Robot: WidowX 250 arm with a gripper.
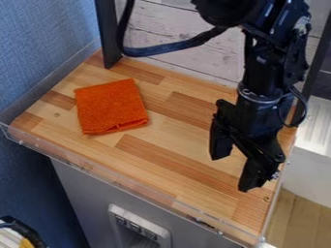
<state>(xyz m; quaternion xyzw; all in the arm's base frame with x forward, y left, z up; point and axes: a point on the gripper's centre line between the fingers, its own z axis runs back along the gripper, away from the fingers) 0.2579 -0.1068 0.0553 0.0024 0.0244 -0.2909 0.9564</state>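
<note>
The black gripper (231, 170) hangs over the right part of the wooden surface, its two fingers spread apart with nothing between them. An orange cloth (111, 106), folded into a rough square, lies flat on the left part of the wooden surface (169, 150). A wide stretch of wood separates the gripper from the cloth, which is to its left.
A low clear plastic edge (123, 183) runs along the front and left sides of the surface. Behind stands a whitish wood-plank panel (171, 36) between dark posts. A blue wall (38, 48) rises at the left.
</note>
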